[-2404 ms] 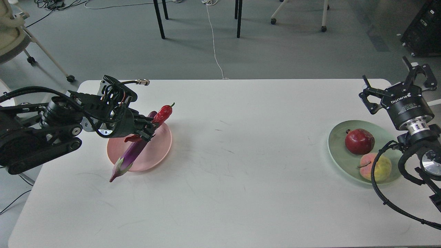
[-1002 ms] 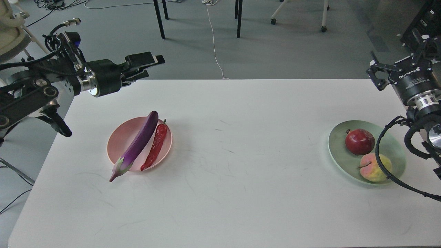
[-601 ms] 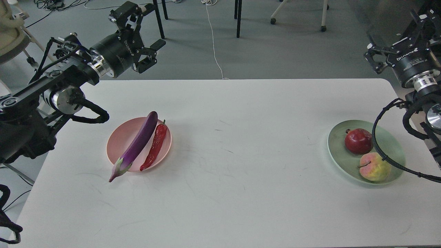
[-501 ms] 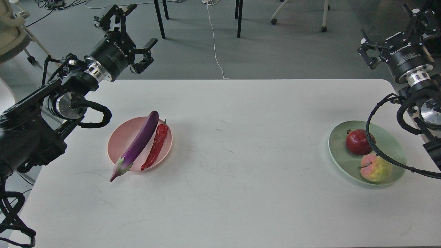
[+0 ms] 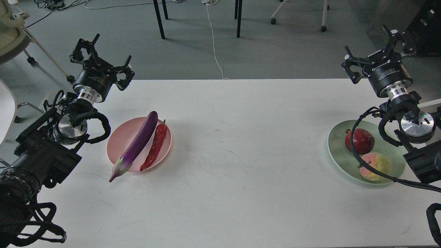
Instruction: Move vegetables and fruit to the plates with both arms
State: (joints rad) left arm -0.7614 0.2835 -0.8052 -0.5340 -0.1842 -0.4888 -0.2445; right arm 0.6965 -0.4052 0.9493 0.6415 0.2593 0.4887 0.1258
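1. A long glossy purple eggplant [image 5: 137,144] and a wrinkled red chili pepper [image 5: 155,146] lie side by side on the pale pink round plate [image 5: 119,141], the eggplant's calyx end overhanging the rim.
2. A dark red pomegranate [image 5: 360,141] and a yellow-green blushed fruit [image 5: 376,166] sit on the pale green round plate [image 5: 339,155].
3. The left gripper [image 5: 100,57] and the right gripper [image 5: 375,53] hang spread and empty above the white table's [image 5: 234,165] far corners.

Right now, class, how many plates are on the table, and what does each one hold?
2. The pink plate on the left holds the eggplant and chili; the green plate on the right holds the pomegranate and blushed fruit. None seems hidden.
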